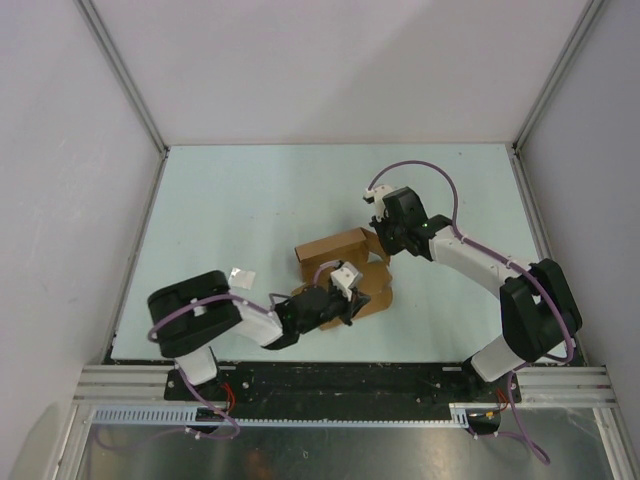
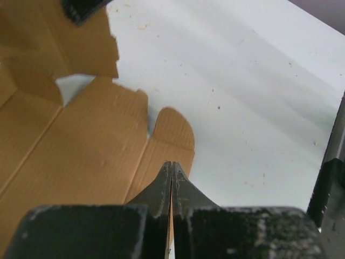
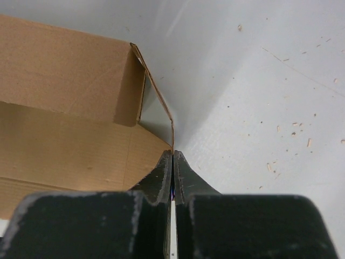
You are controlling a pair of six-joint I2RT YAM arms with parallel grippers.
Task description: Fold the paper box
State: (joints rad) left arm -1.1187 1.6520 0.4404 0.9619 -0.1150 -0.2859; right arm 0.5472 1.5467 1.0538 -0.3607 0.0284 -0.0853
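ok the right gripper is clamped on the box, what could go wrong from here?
1. Tear: the right gripper pinches the paper box by a thin flap edge; a hard pull could rip it.
2. Slip: the right gripper's hold sits at the very fingertips, so a flap may slide out mid-fold.
3. The half-raised section might collapse flat if pushed sideways.

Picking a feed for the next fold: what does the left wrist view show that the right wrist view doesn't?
Left wrist only: the paper box as flat flaps, a rounded tab and a notch. Right wrist only: a raised box wall and a thin flap seen edge-on. Both: brown cardboard on the pale table, the left gripper or right gripper shut.
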